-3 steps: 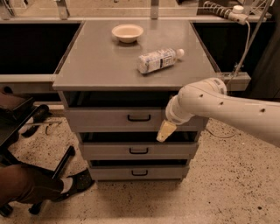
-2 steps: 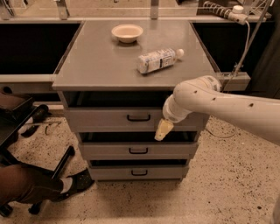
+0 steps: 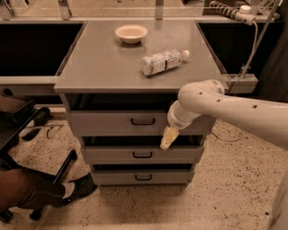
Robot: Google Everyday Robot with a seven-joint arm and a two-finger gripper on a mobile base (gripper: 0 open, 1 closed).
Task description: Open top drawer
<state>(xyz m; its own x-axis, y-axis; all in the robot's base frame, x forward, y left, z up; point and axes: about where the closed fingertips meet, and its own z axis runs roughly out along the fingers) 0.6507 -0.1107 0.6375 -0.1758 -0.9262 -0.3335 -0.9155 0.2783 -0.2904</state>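
Observation:
The top drawer (image 3: 103,123) is the grey front right under the cabinet top, with a small black loop handle (image 3: 143,121) at its centre. A dark gap shows above the front. Two more grey drawers with like handles, the middle one (image 3: 142,154) and the bottom one (image 3: 143,177), sit below it. My gripper (image 3: 166,139), cream-tipped on a white arm (image 3: 225,105) coming in from the right, hangs in front of the top drawer's lower edge. It is right of and a little below the handle, not touching it. It is open and empty.
A cream bowl (image 3: 131,33) and a plastic bottle (image 3: 163,61) lying on its side are on the cabinet top (image 3: 99,67). A person's leg and dark shoe (image 3: 78,188) and a chair base (image 3: 58,173) are at the lower left. A power strip and cable (image 3: 245,13) hang at the upper right.
My gripper has shifted slightly left and a little down, closer to the top drawer's handle. The drawers, bowl and bottle have not moved.

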